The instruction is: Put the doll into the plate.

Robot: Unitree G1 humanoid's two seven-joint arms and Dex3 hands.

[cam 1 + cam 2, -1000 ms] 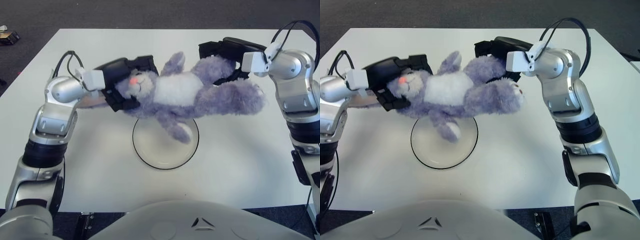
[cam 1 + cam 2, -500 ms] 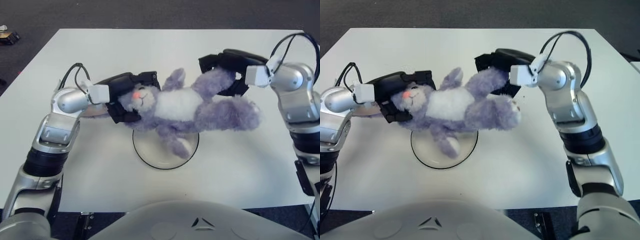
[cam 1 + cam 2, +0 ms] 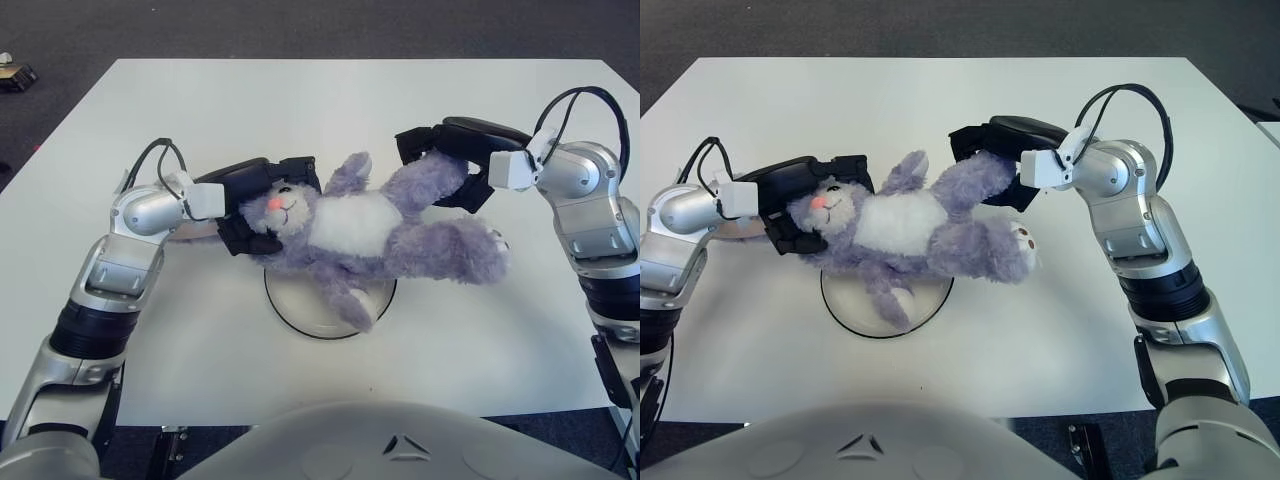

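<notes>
Over the plate point(image 3: 290, 308), slung face-up between both hands: the doll point(image 3: 375, 225), a purple plush with a white belly, head toward the robot's left and legs toward its right. Lower now than a second ago, and shifted a little toward the robot; the torso hangs closer to the dish and one dangling limb crosses the white inside of it (touching or just above, cannot tell). Left hand point(image 3: 262, 200) clamped round the head, dark fingers wrapping the crown and the cheek. Right hand point(image 3: 450, 160) closed on the upper leg, fingers curled over the purple fur. Both arms drawn inward and downward compared with the earlier frames, elbows dropped. Judged from this: the lowering stage, well along, with release still to come. Worth noting that the body is far longer than the plate is wide, so head and legs will likely overhang the rim whatever happens.

From the right eye, more to see of the right forearm point(image 3: 1145, 240) all the way down, plus the pale sole of the lower foot point(image 3: 1021, 236) turned outward. From the left eye, more of the left arm point(image 3: 110, 290) and its cable loop, and a clearer arc of the plate's dark rim under the belly.
</notes>
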